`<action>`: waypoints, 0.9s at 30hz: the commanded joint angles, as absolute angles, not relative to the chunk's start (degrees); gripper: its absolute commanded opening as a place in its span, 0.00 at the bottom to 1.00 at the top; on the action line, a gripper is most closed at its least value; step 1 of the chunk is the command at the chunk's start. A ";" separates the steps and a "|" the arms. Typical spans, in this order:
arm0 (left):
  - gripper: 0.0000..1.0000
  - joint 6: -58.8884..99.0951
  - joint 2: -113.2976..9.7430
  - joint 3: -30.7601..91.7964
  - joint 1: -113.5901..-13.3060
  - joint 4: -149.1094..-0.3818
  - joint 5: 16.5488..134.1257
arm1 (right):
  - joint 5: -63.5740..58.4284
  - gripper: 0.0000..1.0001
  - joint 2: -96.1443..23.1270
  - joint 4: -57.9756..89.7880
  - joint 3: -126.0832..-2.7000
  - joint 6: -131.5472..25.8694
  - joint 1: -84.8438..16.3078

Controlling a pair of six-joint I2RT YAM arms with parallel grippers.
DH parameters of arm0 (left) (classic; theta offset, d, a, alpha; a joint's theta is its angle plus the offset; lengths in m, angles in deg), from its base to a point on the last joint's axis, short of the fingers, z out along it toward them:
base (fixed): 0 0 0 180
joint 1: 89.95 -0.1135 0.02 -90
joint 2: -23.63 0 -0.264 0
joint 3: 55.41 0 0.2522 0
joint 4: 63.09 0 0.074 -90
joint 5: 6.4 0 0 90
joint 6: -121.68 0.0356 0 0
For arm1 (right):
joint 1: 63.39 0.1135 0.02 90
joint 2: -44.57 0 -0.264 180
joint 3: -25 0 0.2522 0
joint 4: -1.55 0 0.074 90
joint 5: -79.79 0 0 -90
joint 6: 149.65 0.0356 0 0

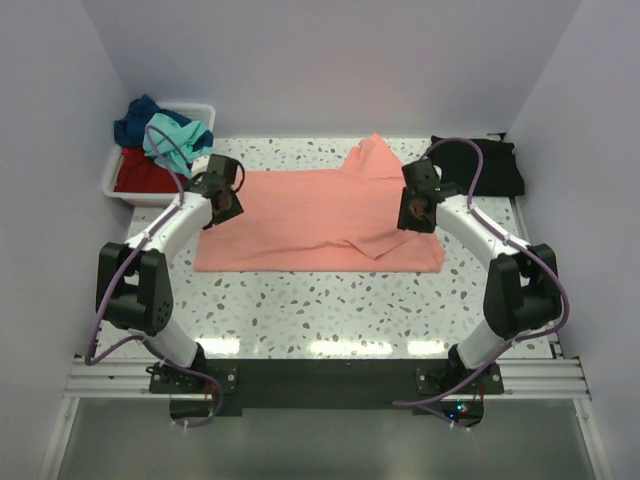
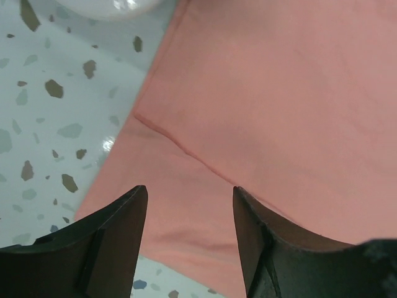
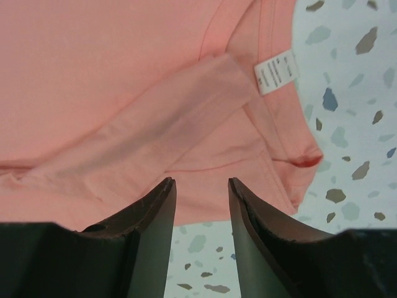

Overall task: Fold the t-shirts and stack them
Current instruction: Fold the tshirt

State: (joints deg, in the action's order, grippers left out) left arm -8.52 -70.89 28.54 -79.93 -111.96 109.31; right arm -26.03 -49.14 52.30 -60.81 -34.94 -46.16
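A salmon-pink t-shirt (image 1: 310,220) lies spread flat on the speckled table, one sleeve folded in at its near right. My left gripper (image 1: 227,204) hovers over the shirt's left edge, open and empty; the left wrist view shows pink cloth (image 2: 260,105) between its fingers. My right gripper (image 1: 416,215) hovers over the shirt's right end, open and empty; the right wrist view shows the collar with a white label (image 3: 276,73). A black t-shirt (image 1: 490,165) lies folded at the back right. Teal (image 1: 178,140), navy blue (image 1: 135,122) and red (image 1: 142,175) t-shirts sit heaped in the bin.
A white plastic bin (image 1: 198,108) stands at the back left corner. Pale walls close in the table on the left, back and right. Bare speckled tabletop (image 1: 320,305) lies between the pink shirt and the arm bases.
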 commanded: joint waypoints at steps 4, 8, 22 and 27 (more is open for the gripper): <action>0.61 -7.07 -66.20 24.10 -70.70 -110.43 102.06 | -19.45 0.41 -45.52 51.17 -53.45 -35.48 -42.48; 0.61 -6.11 -64.35 19.45 -70.00 -105.95 96.44 | -14.71 0.40 -45.43 46.79 -49.85 -34.87 -39.94; 0.61 -4.70 -65.23 18.46 -69.82 -105.06 94.67 | -12.41 0.40 -53.60 38.51 -52.30 -31.97 -38.17; 0.61 -4.26 -65.32 19.69 -69.73 -105.85 95.64 | -13.02 0.40 -53.51 38.25 -51.78 -31.62 -37.56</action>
State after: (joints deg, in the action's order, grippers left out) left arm -5.97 -66.45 17.37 -69.65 -106.24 94.49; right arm -13.20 -54.30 40.26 -49.95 -32.61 -38.29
